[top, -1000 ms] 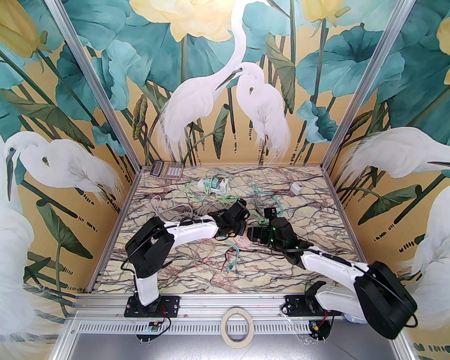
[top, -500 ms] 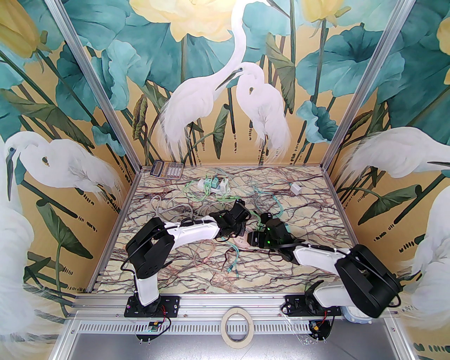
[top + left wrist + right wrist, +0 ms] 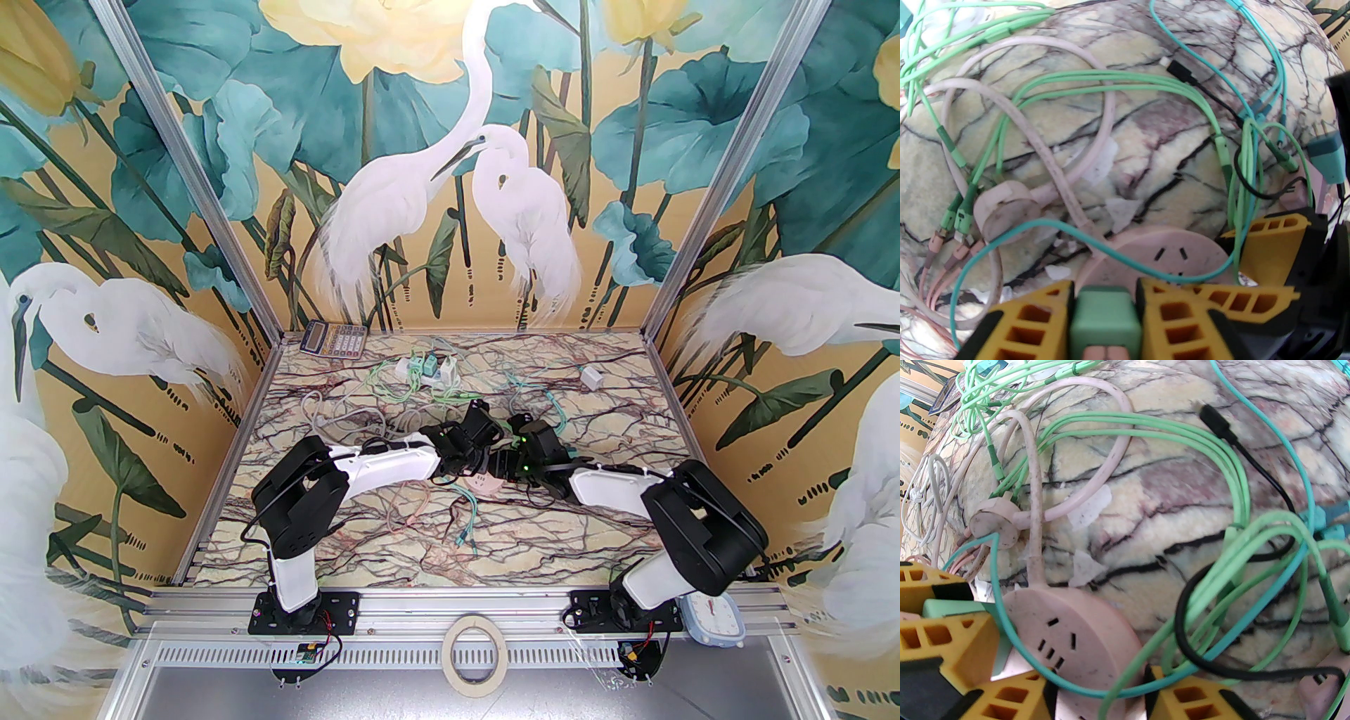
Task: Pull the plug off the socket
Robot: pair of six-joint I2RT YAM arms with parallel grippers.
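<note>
Marbled surface, cables tangling everywhere. Right pincer swinging in since a second ago, narrowing around pink socket; cannot tell if gripping yet. Left pincer clamping green plug, sitting in socket mid-surface. Likely bracing socket for pull.

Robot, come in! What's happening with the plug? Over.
Left gripper shut on green plug. Right gripper straddles pink socket, grip unclear. Plug looks still in. Teal cable lies across socket.
</note>
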